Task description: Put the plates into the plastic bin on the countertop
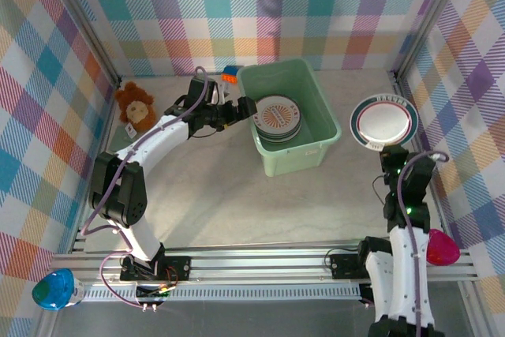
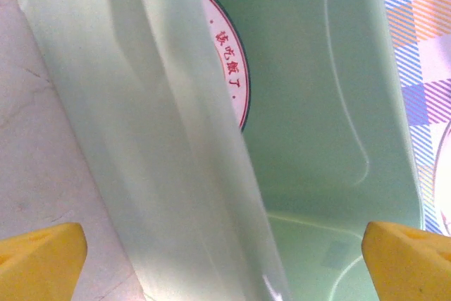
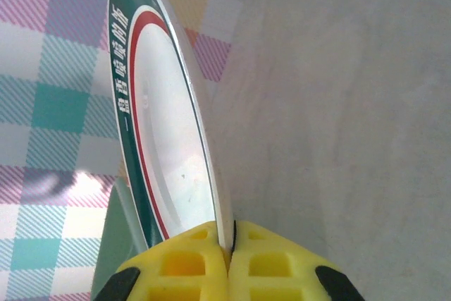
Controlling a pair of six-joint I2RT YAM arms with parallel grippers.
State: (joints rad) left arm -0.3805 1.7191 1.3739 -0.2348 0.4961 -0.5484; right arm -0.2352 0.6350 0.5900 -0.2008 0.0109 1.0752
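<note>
Plates (image 1: 276, 118) question, A here: most of them sit stacked inside the plastic bin (image 1: 293, 159), mid countertop (image 1: 205, 187). So what's the right arm up to?

B: One teal-rimmed plate (image 1: 384, 121) is out by the right plaid wall (image 1: 473, 76), well apart from the bin. The right gripper (image 1: 389, 150) has it by the near rim. In the wrist view the yellow fingers (image 3: 183, 266) are pressed together with the plate's edge pinched between them. Grabbing the rim makes sense, since a flat plate offers nothing else to hold.

A: Is it off the counter yet?

B: Yes. It looks roughly level from above, but the wrist shot shows it held well clear of the counter.

A: And the left gripper (image 1: 243, 108)?

B: Jaws spread wide, holding nothing. It sits at the bin's left wall, and its wrist camera shows that wall running up between the two fingertips, one out over the counter and one inside the tub. My guess is it straddles the wall so it could steady the bin, but it isn't clamped on.

A: What's left, then?

B: Nearly done, I'd say. That's the one plate I can see outside the bin, so carry it across and lay it on the stack. A thin rim pinch could let it tip or slip on the way. The left arm is parked at the bin's left edge too, so coming in from the right looks safer.
</note>
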